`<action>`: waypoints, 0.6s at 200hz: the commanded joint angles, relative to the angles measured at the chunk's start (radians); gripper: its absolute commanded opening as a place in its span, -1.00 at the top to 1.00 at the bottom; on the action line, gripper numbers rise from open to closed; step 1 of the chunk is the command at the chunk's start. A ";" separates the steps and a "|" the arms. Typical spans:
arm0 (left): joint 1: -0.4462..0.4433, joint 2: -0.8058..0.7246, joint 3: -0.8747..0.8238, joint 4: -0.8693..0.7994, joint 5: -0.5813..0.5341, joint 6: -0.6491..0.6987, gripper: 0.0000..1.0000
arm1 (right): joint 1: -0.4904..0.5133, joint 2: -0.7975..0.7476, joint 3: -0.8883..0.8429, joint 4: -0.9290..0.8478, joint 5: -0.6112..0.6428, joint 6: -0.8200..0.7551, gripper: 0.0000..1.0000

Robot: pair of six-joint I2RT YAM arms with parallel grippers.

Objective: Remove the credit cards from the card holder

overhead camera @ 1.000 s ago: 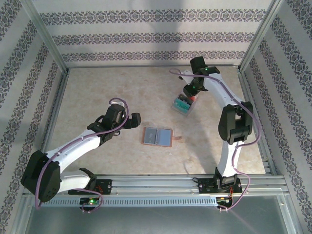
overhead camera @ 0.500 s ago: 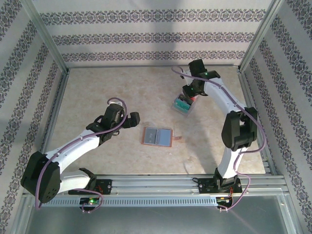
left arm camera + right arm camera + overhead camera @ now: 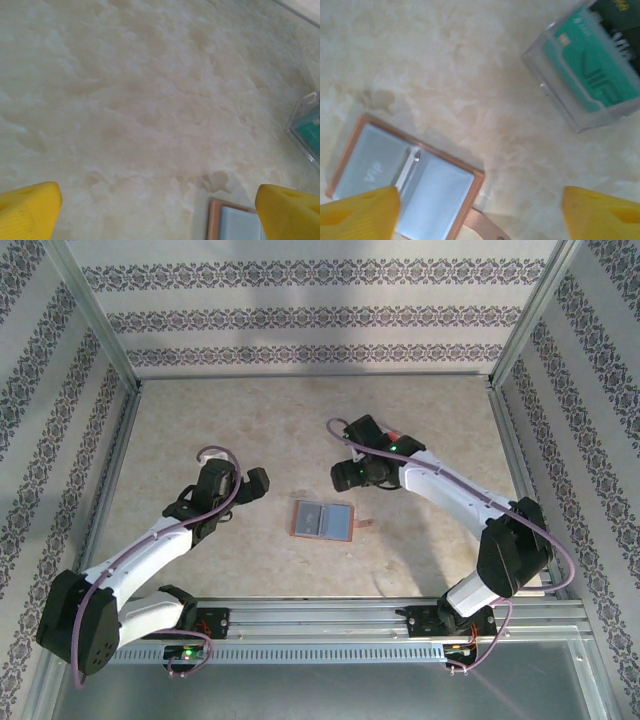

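Top cam: salmon-pink flat bifold card holder (image 3: 323, 521) lies open on the beige stone-look table (image 3: 200, 410), btw the arms. Left gripper (image 3: 255, 483) sits left of it, right gripper (image 3: 345, 475) just past its far edge.

Left wrist: yellow fingers (image 3: 30, 205) spread wide, nothing btw them.

Right wrist: fingers (image 3: 360, 212) spread wide, empty, over the holder. Teal plastic credit card (image 3: 587, 70) is in a clear plastic box (image 3: 570, 112) nearby.

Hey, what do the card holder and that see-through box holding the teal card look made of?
Card holder: likely leather or imitation, matte salmon rim; its pockets look like frosted greyish plastic film. Box: clear rigid plastic, the table shows through its walls. Teal card: smooth printed plastic, probably.
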 commanded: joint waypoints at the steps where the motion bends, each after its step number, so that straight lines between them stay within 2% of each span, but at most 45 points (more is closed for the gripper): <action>1: 0.033 -0.050 -0.037 0.038 -0.045 -0.061 -0.99 | 0.096 0.028 -0.018 0.005 0.088 0.178 -0.96; 19: 0.051 -0.085 -0.063 0.040 -0.058 -0.084 -0.99 | 0.189 0.097 0.014 -0.024 0.147 0.234 -0.96; 52: 0.072 -0.136 -0.093 0.027 -0.074 -0.098 -0.99 | 0.307 0.230 0.107 -0.061 0.172 0.283 -0.96; 73: 0.078 -0.154 -0.104 0.020 -0.076 -0.102 -0.99 | 0.333 0.289 0.151 -0.067 0.154 0.283 -0.94; 120: 0.082 -0.156 -0.114 0.022 -0.057 -0.117 -0.99 | 0.339 0.357 0.188 -0.056 0.141 0.259 -0.74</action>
